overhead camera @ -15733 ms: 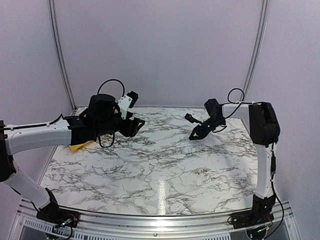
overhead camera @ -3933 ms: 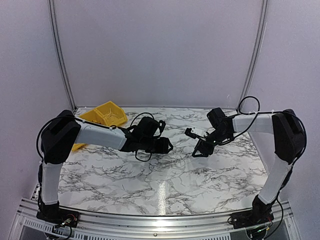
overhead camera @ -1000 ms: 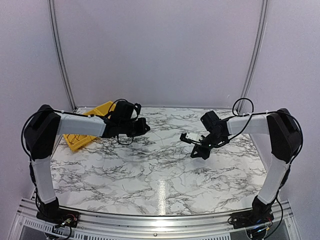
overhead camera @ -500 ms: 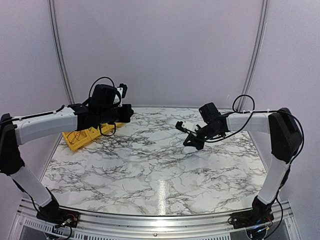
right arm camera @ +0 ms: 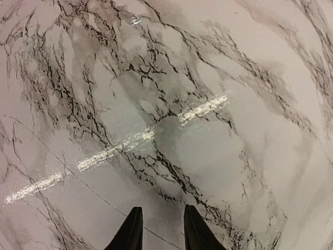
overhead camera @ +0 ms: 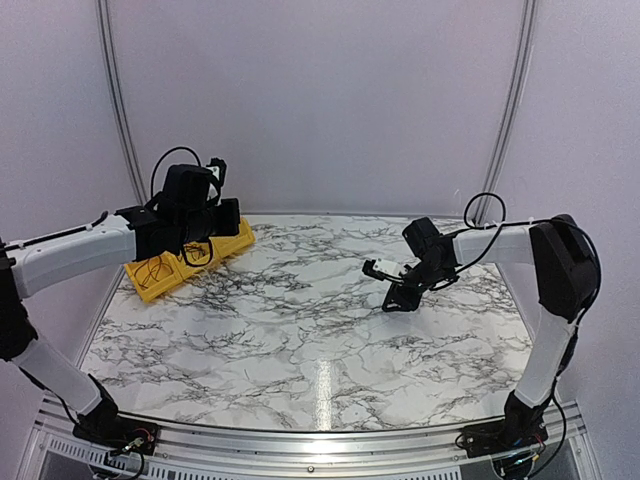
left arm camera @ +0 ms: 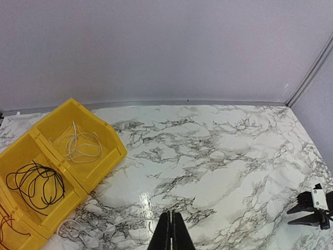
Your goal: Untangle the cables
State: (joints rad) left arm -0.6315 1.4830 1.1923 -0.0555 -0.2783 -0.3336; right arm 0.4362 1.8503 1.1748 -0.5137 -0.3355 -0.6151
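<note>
— Where do we find the cables (left arm camera: 36, 185)?
— Looped in the yellow bin (left arm camera: 99, 166), at the table's (overhead camera: 300, 330) far-left corner by the back wall.
— And our claws?
— The left claw (left arm camera: 169, 216) is pinched closed on a thin white cable, raised beside the bin. The right claw (right arm camera: 163, 209) stands slightly parted over marble, well apart from it.
</note>
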